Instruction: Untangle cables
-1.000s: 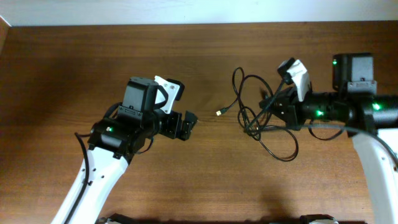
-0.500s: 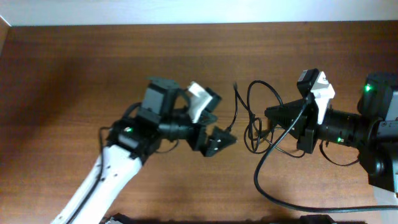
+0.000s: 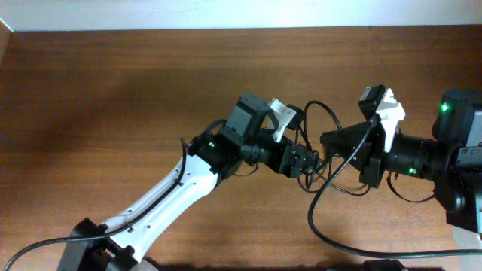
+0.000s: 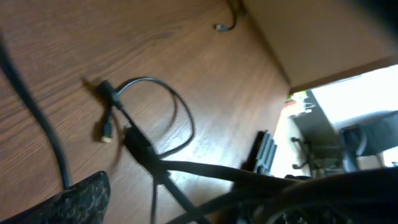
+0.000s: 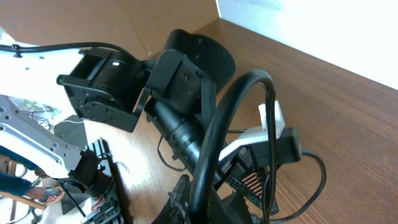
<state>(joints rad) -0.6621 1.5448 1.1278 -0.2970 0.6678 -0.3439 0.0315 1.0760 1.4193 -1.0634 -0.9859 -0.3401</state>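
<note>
The cables (image 3: 322,104) are thin black cords in a tangle of loops at the table's middle right. My right gripper (image 3: 329,141) is shut on the bundle and holds it off the table. My left gripper (image 3: 305,162) is open and has reached into the same bundle, well below the right gripper. In the left wrist view one finger (image 4: 81,199) shows at lower left, taut strands cross between the jaws, and a loop with plug ends (image 4: 176,99) lies on the wood below. The right wrist view shows the left arm (image 5: 186,81) close in front and a thin cable loop (image 5: 322,174).
A thicker black arm wire (image 3: 354,241) curves over the table's front right. A loose plug end (image 4: 221,27) lies farther off on the wood. The table's far edge meets a pale wall (image 3: 226,15).
My left arm has swung right across the table and pushed its gripper into the cable bundle. The right gripper has stayed still over the last half second, holding the cables.
</note>
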